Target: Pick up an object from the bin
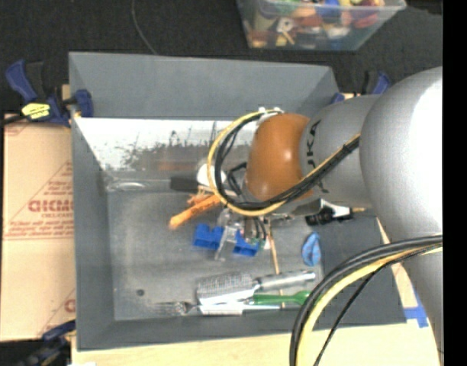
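the gripper [239, 235] is hanging low in the middle of the bin [142, 258], right under the orange cover [275, 155] on the wrist, and that cover is hiding most of it. so i cannot tell whether it is open or closed, or whether it is gripping anything.

it is sitting over a blue block [207, 238] on the bin floor, touching it or just beside it. a second blue piece [251, 247] is lying just to the right, and i cannot tell whether the two are joined. the block is looking like the likely target, since the arm [401, 151] is reaching in from the right and bending its wrist so the tool is pointing down at that spot. the cables [217, 155] are looping wide around the cover, probably to leave slack for the wrist.

the other things are lying loose and flat:
- an orange carrot-shaped toy [189, 213] is lying just beyond the block.
- a thin stick [272, 256] is slanting out from under the gripper.
- a brush [227, 287] is resting along the near wall, well clear of the tool.
- a black marker [329, 216] is lying off to the right.

black lettering [313, 139] on the arm's grey shell is partly crossed by a cable and appearing to read as part of "kuka". nothing on the things in the bin is showing readable writing.
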{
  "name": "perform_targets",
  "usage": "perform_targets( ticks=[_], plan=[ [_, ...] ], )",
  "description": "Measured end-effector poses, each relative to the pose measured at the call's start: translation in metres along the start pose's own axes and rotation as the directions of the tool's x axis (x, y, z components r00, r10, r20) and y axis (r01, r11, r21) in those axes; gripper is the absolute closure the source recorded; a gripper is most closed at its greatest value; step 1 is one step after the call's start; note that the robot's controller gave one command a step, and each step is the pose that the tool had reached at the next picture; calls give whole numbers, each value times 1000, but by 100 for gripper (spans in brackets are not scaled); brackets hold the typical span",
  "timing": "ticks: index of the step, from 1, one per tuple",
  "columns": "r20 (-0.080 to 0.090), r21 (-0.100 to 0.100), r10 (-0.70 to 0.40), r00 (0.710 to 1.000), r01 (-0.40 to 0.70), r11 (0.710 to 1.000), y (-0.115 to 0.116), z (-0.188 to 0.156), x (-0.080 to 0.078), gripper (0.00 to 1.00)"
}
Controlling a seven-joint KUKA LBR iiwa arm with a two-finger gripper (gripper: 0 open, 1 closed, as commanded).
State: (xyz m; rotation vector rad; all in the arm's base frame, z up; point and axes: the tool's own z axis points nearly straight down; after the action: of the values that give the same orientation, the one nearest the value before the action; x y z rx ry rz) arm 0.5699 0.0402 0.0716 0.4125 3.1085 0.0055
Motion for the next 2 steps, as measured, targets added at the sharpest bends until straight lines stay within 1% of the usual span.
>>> perform_targets(
  ticks=[1,2],
  plan=[
    [0,0,0,1000,0,1000,0,0,0,100],
    [-4,1,0,1000,0,1000,-1,-38,1,100]
  ],
)
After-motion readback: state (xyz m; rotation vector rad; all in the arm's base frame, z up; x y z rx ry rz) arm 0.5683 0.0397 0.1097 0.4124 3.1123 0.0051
